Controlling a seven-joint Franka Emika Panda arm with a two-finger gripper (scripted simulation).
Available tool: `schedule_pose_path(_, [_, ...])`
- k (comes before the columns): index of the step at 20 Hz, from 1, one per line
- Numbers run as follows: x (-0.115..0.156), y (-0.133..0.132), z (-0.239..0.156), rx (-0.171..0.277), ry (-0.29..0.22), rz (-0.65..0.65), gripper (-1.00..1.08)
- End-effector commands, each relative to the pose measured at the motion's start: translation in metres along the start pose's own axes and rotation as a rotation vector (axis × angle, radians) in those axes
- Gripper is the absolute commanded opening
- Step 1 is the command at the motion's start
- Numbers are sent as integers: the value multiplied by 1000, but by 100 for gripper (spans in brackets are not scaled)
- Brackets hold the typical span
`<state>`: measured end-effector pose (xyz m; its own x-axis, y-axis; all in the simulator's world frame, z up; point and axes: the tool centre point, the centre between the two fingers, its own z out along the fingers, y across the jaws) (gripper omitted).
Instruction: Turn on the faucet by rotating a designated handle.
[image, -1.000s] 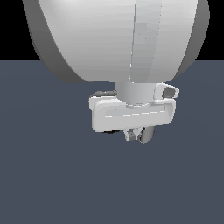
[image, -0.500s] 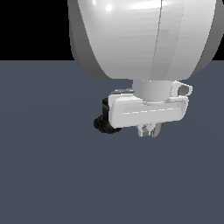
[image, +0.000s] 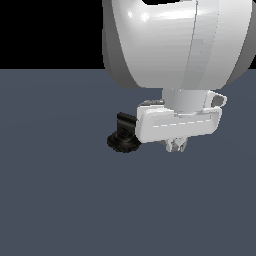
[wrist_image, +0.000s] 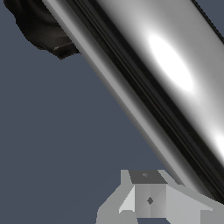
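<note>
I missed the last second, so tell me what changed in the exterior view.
The arm and its hand shifted toward the exterior view's right, uncovering the faucet's black base. Nothing visibly taken hold of or let go. The faucet stayed where it was.

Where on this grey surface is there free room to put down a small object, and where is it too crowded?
The floor is bare on the exterior view's left of the faucet and across the whole foreground below it. It is crowded right around the faucet, where the gripper hangs low beside the black base.
</note>
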<state>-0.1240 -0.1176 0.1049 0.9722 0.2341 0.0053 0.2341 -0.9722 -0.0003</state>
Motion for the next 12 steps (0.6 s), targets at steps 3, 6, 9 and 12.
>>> schedule_pose_path(3, [9,7,0,0,0,-2,-100])
schedule_pose_path(6, [16,14,0,0,0,-1,-100])
schedule_pose_path(9, [24,22,1,0,0,0,-100])
schedule_pose_path(12, [32,29,1,0,-1,1,-100])
